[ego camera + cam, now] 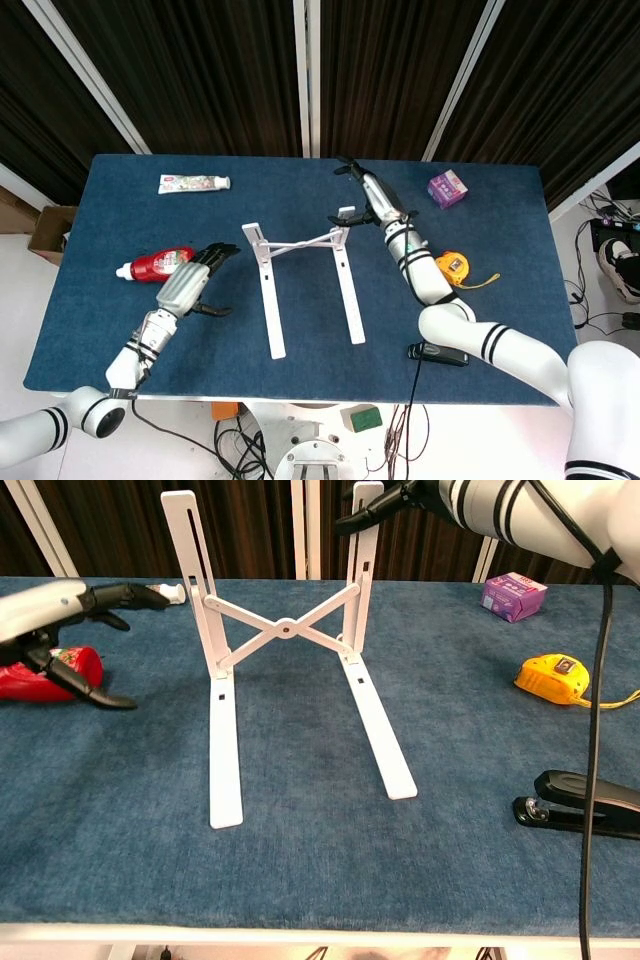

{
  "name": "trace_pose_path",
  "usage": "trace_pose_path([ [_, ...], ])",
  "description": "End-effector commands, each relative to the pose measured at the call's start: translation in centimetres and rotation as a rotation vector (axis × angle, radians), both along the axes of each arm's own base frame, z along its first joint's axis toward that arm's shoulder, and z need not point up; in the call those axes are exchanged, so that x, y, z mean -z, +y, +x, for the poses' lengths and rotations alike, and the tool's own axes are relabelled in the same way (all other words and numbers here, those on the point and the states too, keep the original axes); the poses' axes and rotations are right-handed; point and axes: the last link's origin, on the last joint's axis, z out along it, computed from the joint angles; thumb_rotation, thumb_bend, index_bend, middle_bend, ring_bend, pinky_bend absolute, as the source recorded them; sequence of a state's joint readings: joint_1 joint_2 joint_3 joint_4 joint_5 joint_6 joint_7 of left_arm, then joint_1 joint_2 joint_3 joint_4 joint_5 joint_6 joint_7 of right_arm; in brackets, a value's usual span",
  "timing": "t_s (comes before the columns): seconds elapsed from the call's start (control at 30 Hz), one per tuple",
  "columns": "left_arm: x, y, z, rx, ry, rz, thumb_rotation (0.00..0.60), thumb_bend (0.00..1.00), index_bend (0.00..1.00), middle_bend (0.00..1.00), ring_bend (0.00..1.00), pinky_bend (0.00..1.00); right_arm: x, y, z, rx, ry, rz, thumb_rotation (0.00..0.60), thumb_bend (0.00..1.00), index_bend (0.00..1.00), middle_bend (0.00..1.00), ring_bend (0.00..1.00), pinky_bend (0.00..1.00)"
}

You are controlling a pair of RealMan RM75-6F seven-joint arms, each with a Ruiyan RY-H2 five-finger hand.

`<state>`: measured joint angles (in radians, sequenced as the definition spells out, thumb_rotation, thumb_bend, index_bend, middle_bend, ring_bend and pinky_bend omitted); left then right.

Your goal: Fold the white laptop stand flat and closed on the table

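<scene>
chest view | right hand (362,192) pinching stand (285,630) upright | left hand (186,288) spread

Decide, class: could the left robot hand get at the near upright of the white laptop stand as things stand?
Probably yes. The left robot hand is open, holds nothing, and only bare table lies between it and the white laptop stand.

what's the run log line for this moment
white laptop stand: uprights raised, unfolded | right hand: touching right upright top | left hand: open, beside red ketchup bottle
</scene>
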<state>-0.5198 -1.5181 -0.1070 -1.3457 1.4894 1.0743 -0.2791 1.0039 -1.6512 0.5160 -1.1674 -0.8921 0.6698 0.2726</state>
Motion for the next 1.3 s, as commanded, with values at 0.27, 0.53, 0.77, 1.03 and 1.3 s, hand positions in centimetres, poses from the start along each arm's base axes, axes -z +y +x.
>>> trace_pose_path([
  [0.27, 0.7, -3.2, 0.6, 0.023, -0.096, -0.056, 0.6, 0.06, 0.14, 0.15, 0.11, 0.22, 0.4, -0.5, 1.1, 0.018, 0.003, -0.011, 0.6, 0.13, 0.1, 0.22, 0.08, 0.11],
  [0.53, 3.5, -1.0, 3.1, 0.056, -0.156, -0.154, 0.6, 0.06, 0.15, 0.15, 0.11, 0.22, 0.2, -0.5, 0.9, 0.032, 0.002, -0.015, 0.6, 0.13, 0.1, 0.22, 0.08, 0.11],
  [0.77, 4.6, 1.5, 2.8, -0.04, -0.186, -0.183, 0.6, 0.06, 0.15, 0.15, 0.11, 0.22, 0.4, -0.2, 0.6, 0.026, 0.008, -0.002, 0.6, 0.13, 0.1, 0.22, 0.08, 0.11],
  [1.03, 4.3, 2.7, 1.7, -0.094, -0.185, -0.169, 0.6, 0.06, 0.15, 0.15, 0.11, 0.22, 0.6, 0.2, 0.1, 0.018, 0.007, 0.019, 0.6, 0.13, 0.1, 0.22, 0.08, 0.11],
  [1.3, 1.2, 0.9, 0.7, -0.053, -0.171, -0.119, 0.6, 0.06, 0.15, 0.15, 0.11, 0.22, 0.5, 2.3, -1.2, -0.013, -0.008, 0.11, 0.6, 0.13, 0.1, 0.22, 0.08, 0.12],
])
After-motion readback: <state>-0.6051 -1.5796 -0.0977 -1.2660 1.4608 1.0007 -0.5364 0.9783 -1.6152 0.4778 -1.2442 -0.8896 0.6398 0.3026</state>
